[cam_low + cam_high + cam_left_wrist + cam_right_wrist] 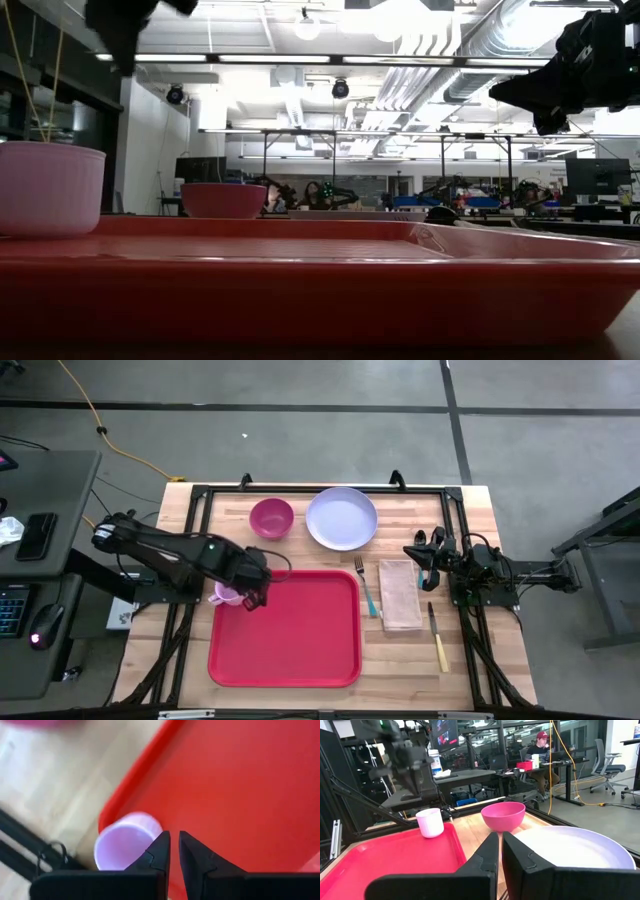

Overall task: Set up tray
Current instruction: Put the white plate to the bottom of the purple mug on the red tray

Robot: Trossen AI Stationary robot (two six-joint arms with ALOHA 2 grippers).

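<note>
The red tray (290, 635) lies in the middle of the table. A pale pink cup (226, 595) stands upright on its base in the tray's far-left corner, also seen in the left wrist view (125, 847) and the right wrist view (430, 822). My left gripper (252, 596) hangs above the tray just right of the cup, slightly open and clear of it. My right gripper (420, 554) waits shut above the table, right of the plate.
A magenta bowl (271, 517) and a lavender plate (341, 518) sit on the table beyond the tray. A fork (365, 588), a tan napkin (400, 596) and a yellow-handled knife (439, 640) lie right of it. Most of the tray's floor (240, 785) is bare.
</note>
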